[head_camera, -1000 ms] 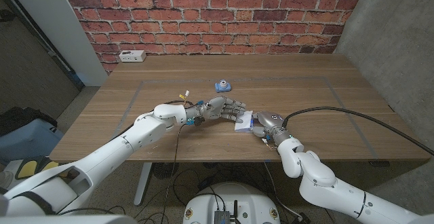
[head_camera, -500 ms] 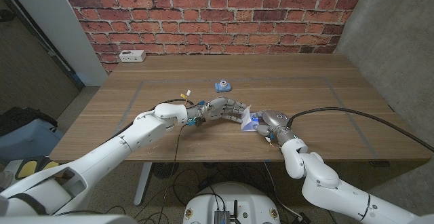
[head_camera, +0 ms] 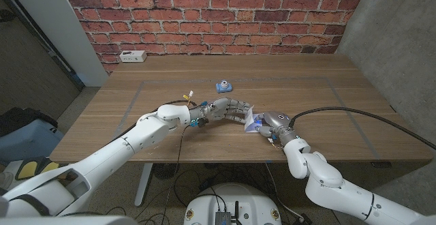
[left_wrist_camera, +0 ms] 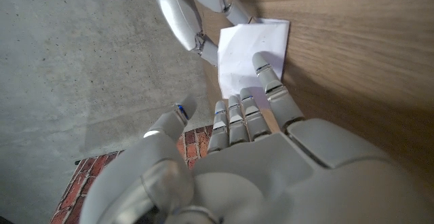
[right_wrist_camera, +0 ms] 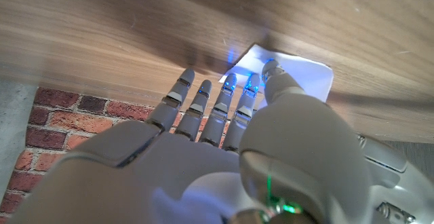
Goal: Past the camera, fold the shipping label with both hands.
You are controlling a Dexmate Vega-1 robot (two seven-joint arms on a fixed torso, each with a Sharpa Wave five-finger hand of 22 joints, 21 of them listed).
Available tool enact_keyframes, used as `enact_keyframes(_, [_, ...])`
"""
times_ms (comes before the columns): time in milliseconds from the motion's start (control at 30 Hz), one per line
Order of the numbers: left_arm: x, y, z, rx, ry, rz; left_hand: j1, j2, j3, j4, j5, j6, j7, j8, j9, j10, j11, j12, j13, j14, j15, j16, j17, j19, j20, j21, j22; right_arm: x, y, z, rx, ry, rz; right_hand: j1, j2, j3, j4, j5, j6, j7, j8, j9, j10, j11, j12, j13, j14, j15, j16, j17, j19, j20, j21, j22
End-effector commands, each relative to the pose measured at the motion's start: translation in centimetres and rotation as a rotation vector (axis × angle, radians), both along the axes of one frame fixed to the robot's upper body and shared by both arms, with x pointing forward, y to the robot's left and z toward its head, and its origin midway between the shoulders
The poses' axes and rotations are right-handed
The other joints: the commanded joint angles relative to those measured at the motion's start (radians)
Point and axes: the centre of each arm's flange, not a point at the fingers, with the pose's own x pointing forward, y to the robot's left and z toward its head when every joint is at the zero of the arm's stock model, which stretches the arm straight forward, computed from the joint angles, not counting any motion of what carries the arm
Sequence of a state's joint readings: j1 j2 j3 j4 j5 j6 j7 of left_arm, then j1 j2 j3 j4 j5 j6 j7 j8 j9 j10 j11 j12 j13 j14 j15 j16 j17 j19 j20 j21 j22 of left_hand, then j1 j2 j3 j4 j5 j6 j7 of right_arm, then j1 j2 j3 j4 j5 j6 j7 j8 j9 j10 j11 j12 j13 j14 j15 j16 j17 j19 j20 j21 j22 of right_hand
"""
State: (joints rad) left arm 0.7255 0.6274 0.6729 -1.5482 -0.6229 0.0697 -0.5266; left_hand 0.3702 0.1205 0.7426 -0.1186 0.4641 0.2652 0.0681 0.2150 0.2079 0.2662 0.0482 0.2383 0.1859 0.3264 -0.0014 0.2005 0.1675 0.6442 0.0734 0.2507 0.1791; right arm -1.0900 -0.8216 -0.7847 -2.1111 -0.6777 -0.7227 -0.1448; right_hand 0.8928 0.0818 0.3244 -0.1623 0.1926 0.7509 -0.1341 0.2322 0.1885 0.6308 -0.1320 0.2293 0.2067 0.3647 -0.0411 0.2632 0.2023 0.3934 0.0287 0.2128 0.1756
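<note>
Mid-frame on bench (head_camera: 136,75) | both my hands' fingers (left_wrist_camera: 268,75) touching shipping label (head_camera: 251,121) | pinch unclear, possibly just pressing | camera (head_camera: 223,86) above.

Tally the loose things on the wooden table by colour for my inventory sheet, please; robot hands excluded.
White: 2 (folded paper shipping label, white power strip by the brick wall)
Blue: 1 (small round blue camera)
Total: 3

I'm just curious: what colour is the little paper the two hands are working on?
White, plain on the side showing. The shipping label shows best in the left wrist view.
</note>
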Motion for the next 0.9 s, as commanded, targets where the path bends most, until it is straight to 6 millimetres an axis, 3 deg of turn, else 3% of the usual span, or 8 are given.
enact_keyframes(33, [0.2, -1.0, 0.3, -0.138, 0.052, -0.163, 0.003, 0.011, 0.005, -0.003, -0.003, 0.026, 0.003, 0.009, -0.001, 0.029, 0.003, 0.007, 0.003, 0.030, -0.002, 0.004, 0.002, 0.034, -0.005, 0.012, 0.004, 0.8, 0.5, -0.4, -0.032, 0.038, 0.015, 0.019, -0.003, -0.003, -0.001, -0.001, 0.018, 0.000, 0.007, 0.004, 0.018, 0.000, 0.009, 0.003, 0.011, -0.147, 0.006, 0.003, 0.008, -0.003, -0.002, 0.004])
enact_keyframes(100, [0.4, -0.9, 0.3, -0.127, 0.059, -0.151, 0.004, 0.013, 0.006, -0.003, -0.003, 0.022, 0.006, 0.006, -0.001, 0.024, 0.007, 0.004, 0.003, 0.029, 0.002, 0.001, 0.002, 0.033, -0.004, 0.010, 0.004, 0.9, 0.5, -0.4, -0.028, 0.032, 0.013, 0.021, -0.003, -0.004, -0.001, -0.001, 0.020, 0.000, 0.007, 0.004, 0.021, 0.000, 0.009, 0.003, 0.013, -0.149, 0.007, 0.003, 0.009, -0.004, -0.002, 0.004])
enact_keyframes(200, [0.6, -0.5, 0.2, -0.088, 0.053, -0.101, 0.003, 0.016, 0.009, -0.001, -0.004, -0.015, 0.025, -0.015, -0.003, -0.024, 0.038, -0.025, 0.003, -0.017, 0.030, -0.023, 0.003, -0.006, 0.010, -0.011, 0.004, 0.7, 0.6, -0.1, -0.020, 0.018, 0.013, 0.023, -0.004, -0.005, -0.001, -0.001, 0.020, 0.004, 0.005, 0.003, 0.022, 0.004, 0.008, 0.002, 0.014, -0.148, 0.007, 0.003, 0.008, -0.004, -0.002, 0.004])
enact_keyframes(300, [0.7, -0.3, 0.3, -0.050, 0.045, -0.064, -0.001, 0.015, 0.008, 0.002, -0.006, -0.043, 0.044, -0.026, -0.005, -0.079, 0.090, -0.048, 0.003, -0.073, 0.077, -0.032, 0.004, -0.053, 0.028, -0.034, 0.004, 0.5, 0.5, 0.1, -0.009, 0.007, 0.015, 0.022, -0.004, -0.010, 0.003, -0.002, 0.008, 0.017, -0.003, 0.003, 0.010, 0.019, 0.000, 0.002, 0.013, -0.147, 0.007, 0.005, 0.010, -0.003, -0.002, 0.004])
enact_keyframes(400, [0.8, -0.3, 0.4, -0.024, 0.040, -0.046, -0.002, 0.013, 0.006, 0.001, -0.009, -0.080, 0.050, -0.034, -0.006, -0.123, 0.102, -0.058, 0.002, -0.117, 0.096, -0.034, 0.004, -0.094, 0.041, -0.049, 0.005, 0.3, 0.5, 0.4, 0.003, -0.005, 0.016, 0.019, -0.003, -0.016, 0.008, -0.002, -0.009, 0.022, -0.013, 0.003, -0.003, 0.033, -0.007, 0.002, 0.011, -0.142, 0.007, 0.006, 0.010, -0.003, -0.003, 0.005])
enact_keyframes(500, [1.0, -0.4, 0.5, -0.006, 0.041, -0.038, -0.004, 0.011, 0.004, 0.002, -0.011, -0.101, 0.045, -0.037, -0.007, -0.141, 0.092, -0.059, 0.002, -0.136, 0.088, -0.034, 0.004, -0.113, 0.037, -0.055, 0.005, 0.1, 0.5, 0.7, 0.009, -0.017, 0.023, 0.018, -0.002, -0.020, 0.010, -0.002, -0.027, 0.031, -0.023, 0.003, -0.011, 0.054, -0.012, 0.003, 0.010, -0.136, 0.006, 0.007, 0.012, 0.000, -0.002, 0.005])
enact_keyframes(633, [1.3, -0.4, 0.5, 0.006, 0.054, -0.036, -0.007, 0.010, 0.000, 0.002, -0.015, -0.127, 0.040, -0.039, -0.009, -0.182, 0.077, -0.062, 0.002, -0.174, 0.086, -0.035, 0.004, -0.157, 0.033, -0.065, 0.005, -0.1, 0.6, 1.0, 0.014, -0.026, 0.031, 0.015, 0.000, -0.025, 0.014, -0.002, -0.041, 0.034, -0.029, 0.003, -0.023, 0.063, -0.017, 0.003, 0.014, -0.131, 0.009, 0.009, 0.015, -0.001, -0.001, 0.005])
enact_keyframes(900, [1.8, -1.1, 0.5, 0.034, 0.065, -0.046, -0.010, 0.007, -0.003, 0.003, -0.018, -0.149, 0.040, -0.041, -0.010, -0.199, 0.076, -0.061, 0.002, -0.193, 0.081, -0.034, 0.004, -0.174, 0.032, -0.065, 0.005, 0.0, 0.7, 1.4, 0.017, -0.018, 0.052, 0.007, -0.003, -0.041, 0.019, -0.001, -0.079, 0.029, -0.043, 0.004, -0.056, 0.071, -0.028, 0.004, 0.035, -0.108, 0.017, 0.012, 0.060, -0.023, 0.014, 0.006])
